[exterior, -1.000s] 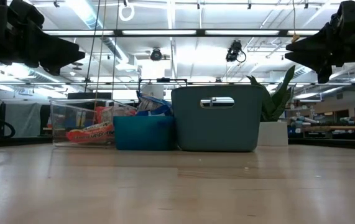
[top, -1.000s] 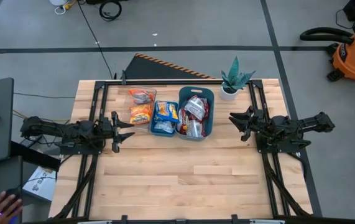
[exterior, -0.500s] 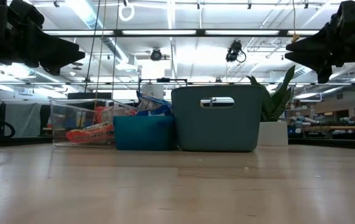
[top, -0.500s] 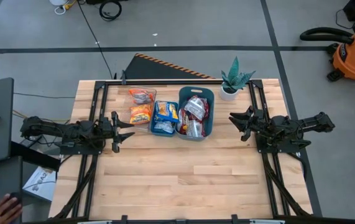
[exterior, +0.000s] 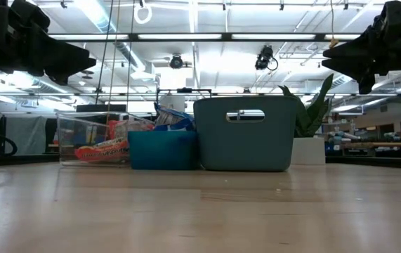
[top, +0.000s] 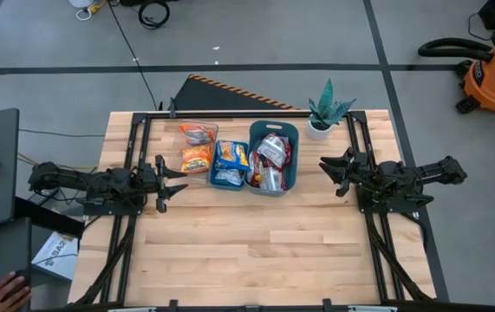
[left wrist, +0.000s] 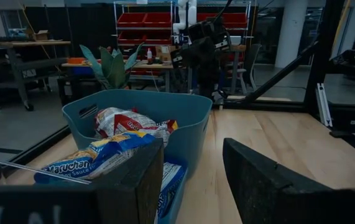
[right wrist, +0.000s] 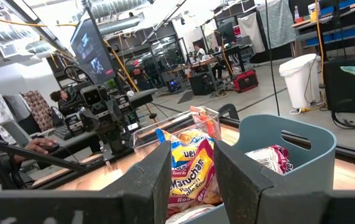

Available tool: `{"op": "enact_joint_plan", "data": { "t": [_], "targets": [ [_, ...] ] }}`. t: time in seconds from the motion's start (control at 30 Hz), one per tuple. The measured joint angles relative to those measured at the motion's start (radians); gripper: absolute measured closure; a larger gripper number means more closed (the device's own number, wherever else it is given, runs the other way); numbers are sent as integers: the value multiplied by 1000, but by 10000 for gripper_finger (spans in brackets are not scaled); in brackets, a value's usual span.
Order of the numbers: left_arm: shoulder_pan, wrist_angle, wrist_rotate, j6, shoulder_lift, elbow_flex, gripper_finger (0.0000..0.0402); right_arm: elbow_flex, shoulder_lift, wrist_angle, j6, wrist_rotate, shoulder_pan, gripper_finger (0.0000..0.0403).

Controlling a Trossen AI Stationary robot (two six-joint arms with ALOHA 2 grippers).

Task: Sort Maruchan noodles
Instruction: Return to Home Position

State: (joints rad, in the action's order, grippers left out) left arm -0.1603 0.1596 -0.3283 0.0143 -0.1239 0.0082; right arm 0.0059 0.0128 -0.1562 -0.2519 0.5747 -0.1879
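**Q:** Starting at far left, showing what?

**A:** Showing a person's hand (top: 4,290) off the near left corner of the table (top: 256,243). Then the left gripper (top: 178,181), hovering above the table's left side and pointing inward toward the bins, with fingers spread apart and gripping nothing.

**Q:** Moving right, to the noodles?

**A:** Lying sorted by colour in three bins, lined up side by side near the far edge.
- Filling the clear bin (exterior: 74,133): orange packs (top: 197,158).
- Filling the small bin (exterior: 161,151) just beside it: yellow-and-blue packs (top: 230,156).
- Filling the big bin (top: 274,126), next in line and tallest in the low view: red-and-white packs (top: 273,149), heaped against one another.

**Q:** And continuing past the bins?

**A:** Standing near the big bin, toward the far right corner: a plant (top: 327,111) in a white pot. Then the right gripper (top: 329,173), hovering above the table's right side and facing the left gripper across the bins, with fingers parted and clamping nothing. Sitting on the floor well apart from the table, at far right: an orange vacuum (top: 494,74).
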Motion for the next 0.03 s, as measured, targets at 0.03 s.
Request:
{"op": "enact_joint_plan", "data": {
  "t": [0.03],
  "targets": [
    [0,0,0,0,0,0,230,0,0,0,0,0,0,276]
  ]
}}
